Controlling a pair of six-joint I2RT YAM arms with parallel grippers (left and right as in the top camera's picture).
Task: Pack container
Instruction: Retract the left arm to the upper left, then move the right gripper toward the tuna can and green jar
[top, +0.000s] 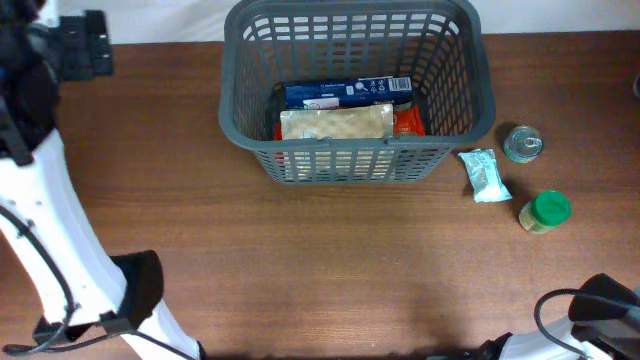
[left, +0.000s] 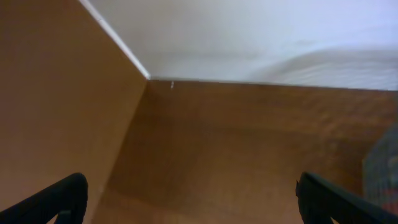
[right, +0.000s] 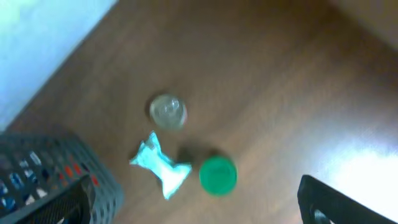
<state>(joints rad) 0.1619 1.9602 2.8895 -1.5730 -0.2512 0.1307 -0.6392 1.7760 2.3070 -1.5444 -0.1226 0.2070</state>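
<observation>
Container (top: 350, 162), upper centre: blue box (top: 345, 93), print too small to read. My left gripper (left: 193, 208) and right gripper (right: 200, 206): fingers apart, empty.

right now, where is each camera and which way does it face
overhead: fixed above brown wooden table, straight down on large dark grey lattice plastic basket; white left arm shows.
left wrist: across table to white wall; open left gripper.
right wrist: down past open right gripper.
shared: overhead, right wrist both show basket, green-lidded jar.
</observation>
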